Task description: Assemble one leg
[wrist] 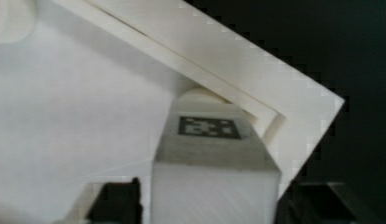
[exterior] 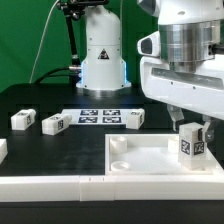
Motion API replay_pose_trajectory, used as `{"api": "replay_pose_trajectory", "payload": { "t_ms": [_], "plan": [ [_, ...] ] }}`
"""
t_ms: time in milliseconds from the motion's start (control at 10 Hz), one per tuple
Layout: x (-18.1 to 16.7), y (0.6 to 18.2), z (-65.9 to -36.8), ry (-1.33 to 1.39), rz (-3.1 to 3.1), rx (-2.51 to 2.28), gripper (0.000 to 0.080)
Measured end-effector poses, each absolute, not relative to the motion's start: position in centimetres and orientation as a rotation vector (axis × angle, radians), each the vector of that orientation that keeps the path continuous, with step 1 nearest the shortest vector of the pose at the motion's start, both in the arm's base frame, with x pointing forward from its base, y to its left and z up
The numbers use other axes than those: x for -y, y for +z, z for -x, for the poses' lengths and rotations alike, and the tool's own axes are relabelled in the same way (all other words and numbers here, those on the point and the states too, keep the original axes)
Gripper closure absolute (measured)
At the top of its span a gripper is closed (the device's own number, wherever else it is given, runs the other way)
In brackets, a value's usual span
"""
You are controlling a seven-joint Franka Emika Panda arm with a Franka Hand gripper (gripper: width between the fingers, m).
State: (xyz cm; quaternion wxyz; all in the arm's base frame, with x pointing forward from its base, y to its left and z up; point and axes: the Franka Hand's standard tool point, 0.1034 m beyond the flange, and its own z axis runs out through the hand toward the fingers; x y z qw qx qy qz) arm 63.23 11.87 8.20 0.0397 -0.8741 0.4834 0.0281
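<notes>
White plastic leg (exterior: 192,146), a stubby block with a black-and-white square tag on the face turned to the exterior camera, was held between the two fingers of the gripper (exterior: 192,132); the jaws stood narrow, clamped on the block's sides. Its long axis ran upright, in line with the fingers, so the free end pointed straight down from the jaws. It stood at the exterior view's right, in a corner of the white tray-like part (exterior: 135,162), just inside the raised rim. Any socket beneath was hidden by the block. Judged next: opening the fingers and leaving it standing in the corner. Three further blocks (exterior: 54,124) lay on the black table (exterior: 30,100) near the marker board (exterior: 100,116), well apart from the gripper
</notes>
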Motion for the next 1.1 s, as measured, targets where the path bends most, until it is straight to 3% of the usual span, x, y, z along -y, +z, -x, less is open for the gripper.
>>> {"api": "replay_pose_trajectory", "payload": {
  "t_ms": [100,200,300,1100],
  "plan": [
    [-11.9,8.4,-63.3,0.088,2.738,-1.367,0.0318],
    [-11.9,8.4,-63.5,0.064,2.819,-1.176,0.0189],
    [-12.2,8.4,-63.4,0.055,2.894,-0.967,0.0158],
    [-12.6,8.3,-63.3,0.003,3.039,0.285,0.0151]
  ]
}}
